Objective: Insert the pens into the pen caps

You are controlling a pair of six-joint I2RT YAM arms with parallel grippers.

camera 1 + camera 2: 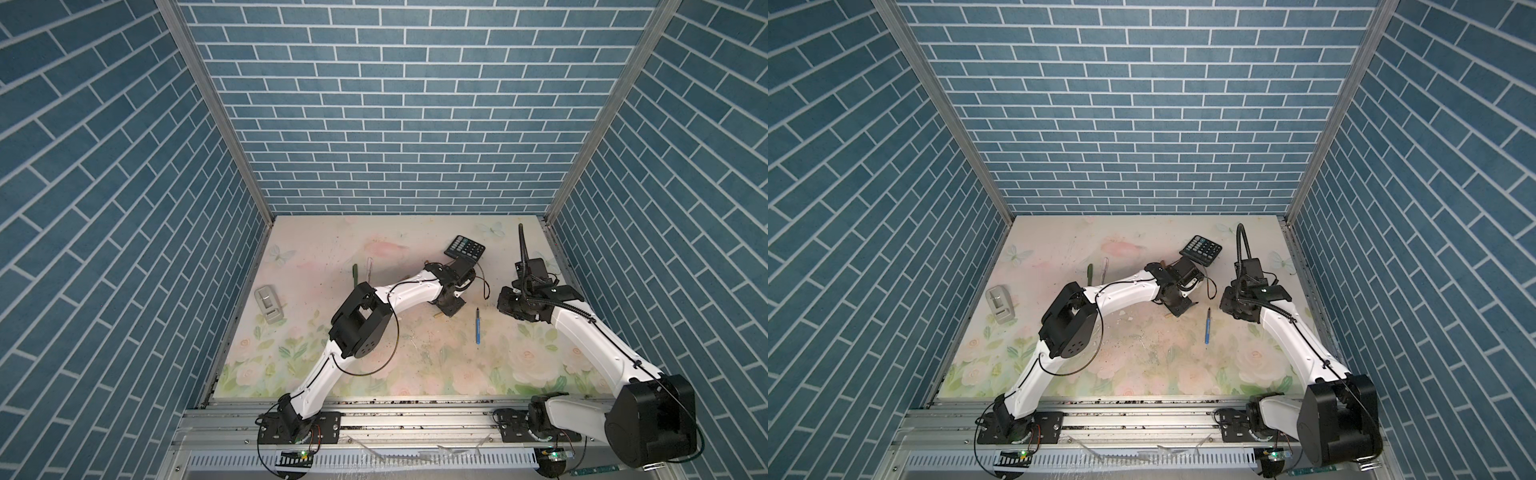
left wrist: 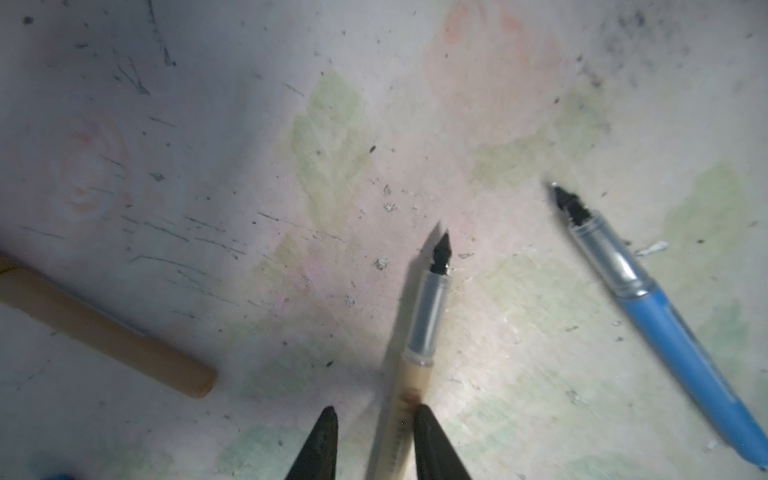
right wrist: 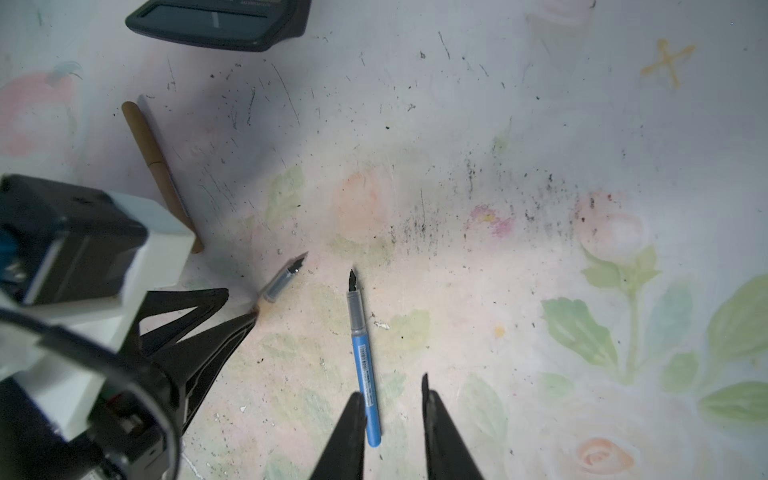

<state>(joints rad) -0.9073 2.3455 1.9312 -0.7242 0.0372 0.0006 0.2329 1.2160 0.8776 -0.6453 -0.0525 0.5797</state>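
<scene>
Left pincer (image 2: 374,411) astride tan pen (image 2: 428,316), grip unclear (gap on one side); right pincer (image 3: 390,388) agape by blue pen (image 3: 365,374).
Might pinch off-centre, flicking either away.

The left arm (image 1: 409,291) and right arm (image 1: 582,332) wore white shells between chunky black joints (image 1: 357,328), with thin black cables (image 1: 397,332) looped alongside. The left tool (image 2: 374,409) and right tool (image 3: 390,388) had black pointed fingers (image 2: 320,440).

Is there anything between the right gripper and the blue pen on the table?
Nothing visible does. The blue plastic stick pen lies flat on the table, its rear end seen between the parted jaws of the right gripper.
</scene>
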